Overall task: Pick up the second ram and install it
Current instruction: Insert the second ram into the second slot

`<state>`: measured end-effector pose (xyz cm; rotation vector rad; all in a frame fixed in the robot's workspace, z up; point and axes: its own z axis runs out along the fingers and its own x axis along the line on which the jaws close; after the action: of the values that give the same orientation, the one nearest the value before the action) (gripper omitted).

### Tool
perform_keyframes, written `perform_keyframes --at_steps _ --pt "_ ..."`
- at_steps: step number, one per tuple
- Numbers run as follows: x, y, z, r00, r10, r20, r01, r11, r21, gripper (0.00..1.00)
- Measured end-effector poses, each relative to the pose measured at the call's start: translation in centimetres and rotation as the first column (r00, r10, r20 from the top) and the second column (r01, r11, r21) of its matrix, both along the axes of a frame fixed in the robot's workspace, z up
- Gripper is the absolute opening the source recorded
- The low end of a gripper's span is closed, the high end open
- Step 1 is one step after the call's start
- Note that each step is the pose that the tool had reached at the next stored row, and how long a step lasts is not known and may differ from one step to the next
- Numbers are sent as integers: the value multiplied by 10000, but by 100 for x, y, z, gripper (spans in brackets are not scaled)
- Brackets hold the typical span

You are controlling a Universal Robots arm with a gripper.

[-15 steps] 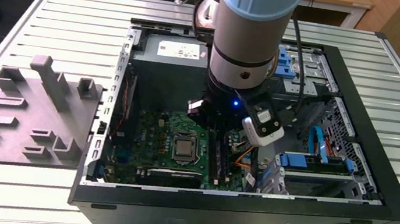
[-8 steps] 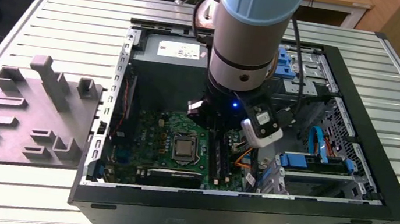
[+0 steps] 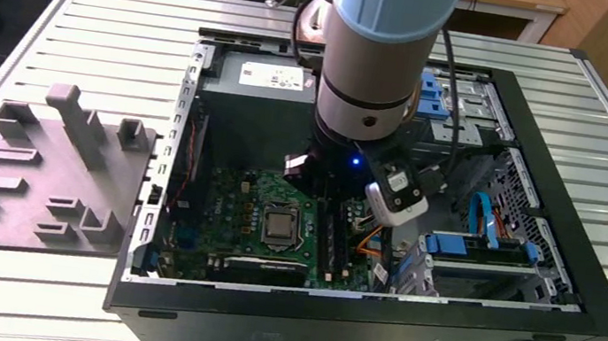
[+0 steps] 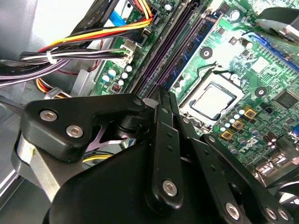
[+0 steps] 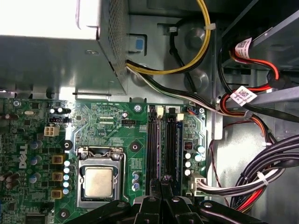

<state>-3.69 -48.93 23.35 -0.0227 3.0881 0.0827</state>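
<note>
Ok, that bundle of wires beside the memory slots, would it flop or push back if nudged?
The wire bundle would probably bend aside rather than resist, since it hangs in loose curves. Its cable tie likely makes the strands shift together. Its end seems plugged into the white connector, so expect some spring-back.

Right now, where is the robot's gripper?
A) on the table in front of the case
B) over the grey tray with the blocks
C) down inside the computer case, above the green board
C: in the first wrist view the gripper hangs over the green board, right at the long dark memory slots, inside the computer case; the grey tray lies apart, on the exterior view's left.
</note>
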Motion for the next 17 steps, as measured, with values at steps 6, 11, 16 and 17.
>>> perform_keyframes --at_steps 6,11,16,17 --pt "0 0 -15 10000 0 0 0 10000 14 11" --pt "-4 0 -17 10000 0 0 0 10000 16 11" --pt "-5 0 -17 10000 -1 -63 1 10000 16 11" --pt "-4 0 -17 10000 0 -63 1 10000 17 11"
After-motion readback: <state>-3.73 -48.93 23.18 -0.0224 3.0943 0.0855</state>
